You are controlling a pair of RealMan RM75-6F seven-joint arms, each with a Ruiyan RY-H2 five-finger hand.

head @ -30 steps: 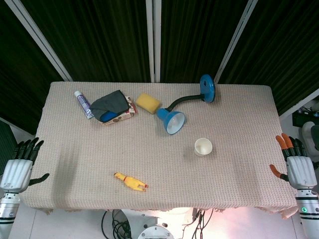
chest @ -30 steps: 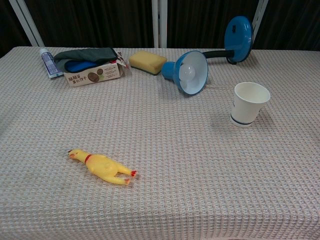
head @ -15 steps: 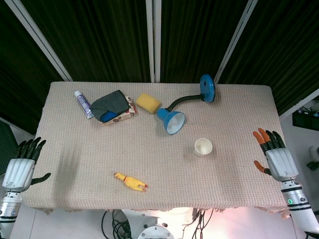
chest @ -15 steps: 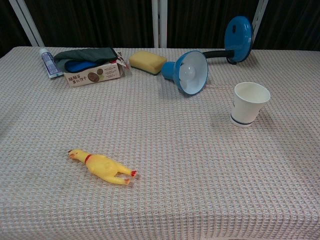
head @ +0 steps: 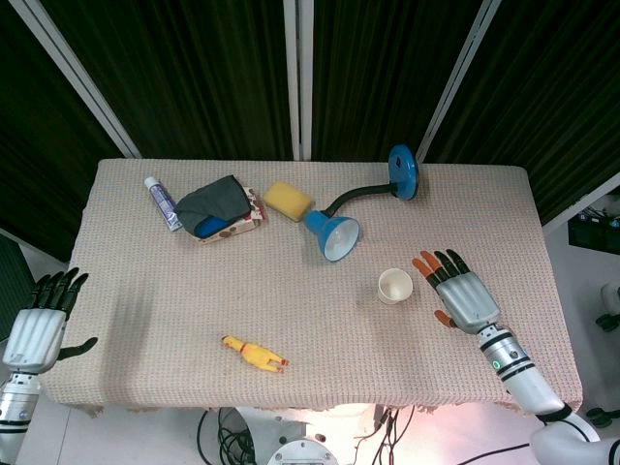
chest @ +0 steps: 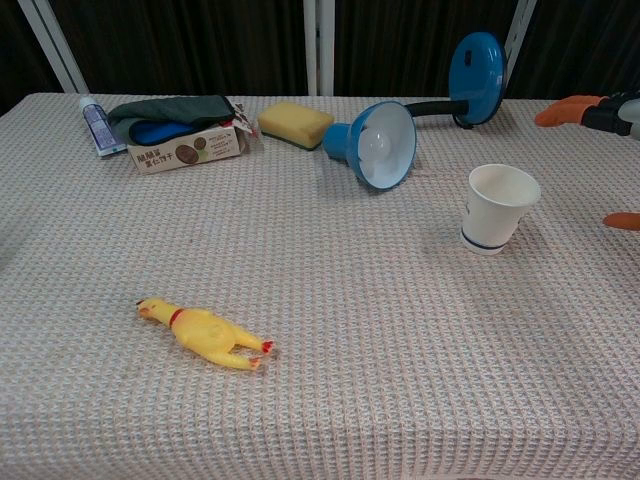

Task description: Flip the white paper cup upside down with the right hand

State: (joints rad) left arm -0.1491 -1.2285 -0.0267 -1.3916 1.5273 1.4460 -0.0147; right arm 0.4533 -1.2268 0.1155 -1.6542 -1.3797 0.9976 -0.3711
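The white paper cup point(head: 395, 285) point(chest: 498, 207) stands upright, mouth up, on the right half of the table. My right hand point(head: 458, 294) hovers over the table just right of the cup, fingers spread and holding nothing; a small gap separates it from the cup. In the chest view only its orange fingertips point(chest: 565, 108) enter at the right edge. My left hand point(head: 41, 323) hangs off the table's left edge, fingers spread, empty.
A blue desk lamp point(head: 334, 232) point(chest: 385, 142) lies on its side just behind the cup. A yellow sponge point(head: 288, 200), a box with dark cloth on it point(head: 219, 210) and a tube point(head: 162, 202) sit at the back left. A yellow rubber chicken point(head: 254, 353) lies near the front.
My right hand has moved left from beyond the table's right edge to just beside the cup. The cup and my left hand have stayed in place.
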